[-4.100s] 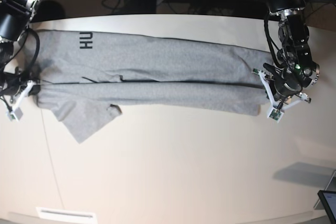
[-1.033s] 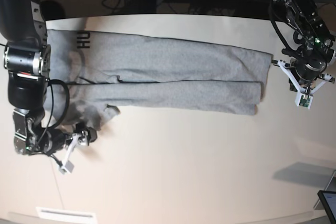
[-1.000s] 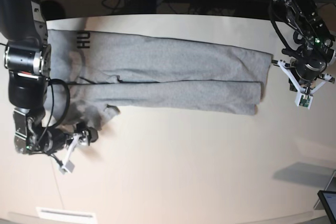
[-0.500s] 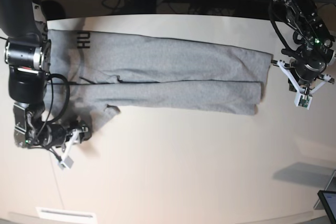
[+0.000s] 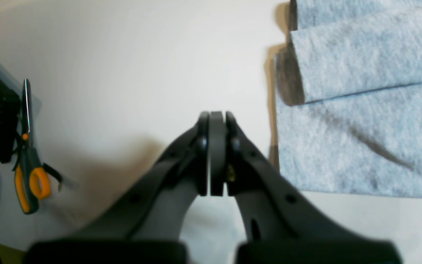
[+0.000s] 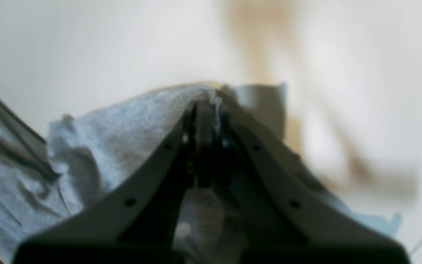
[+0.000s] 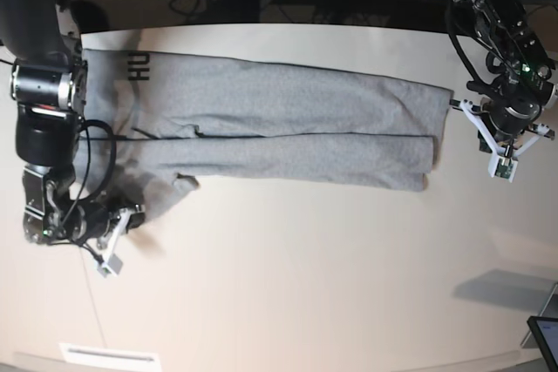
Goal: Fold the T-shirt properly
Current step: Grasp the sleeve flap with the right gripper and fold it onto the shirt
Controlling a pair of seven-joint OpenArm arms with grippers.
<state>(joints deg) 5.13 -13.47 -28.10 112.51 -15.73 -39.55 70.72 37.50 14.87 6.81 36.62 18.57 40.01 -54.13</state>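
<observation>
The right gripper (image 6: 205, 110) is clamped on a thin pinch of the T-shirt (image 7: 279, 128), right at the tip of the loose sleeve flap near the worktop's (image 7: 305, 285) left edge in the base view. That's a slender bite, only the very edge of the cloth between the jaws. If the arm pulls quickly, the fabric could slide out, or the drag could tug the long folds lying across the worktop's far side out of line. The right arm is reaching low, wrist above the surface, gripper pointing steeply down and its cable looped over the shirt. Over at the worktop's right edge, the left gripper (image 5: 213, 154) is pressed shut on nothing, hovering just beside the shirt's hem, apart from it. Scissors (image 5: 28, 154) lie beyond, well clear.
</observation>
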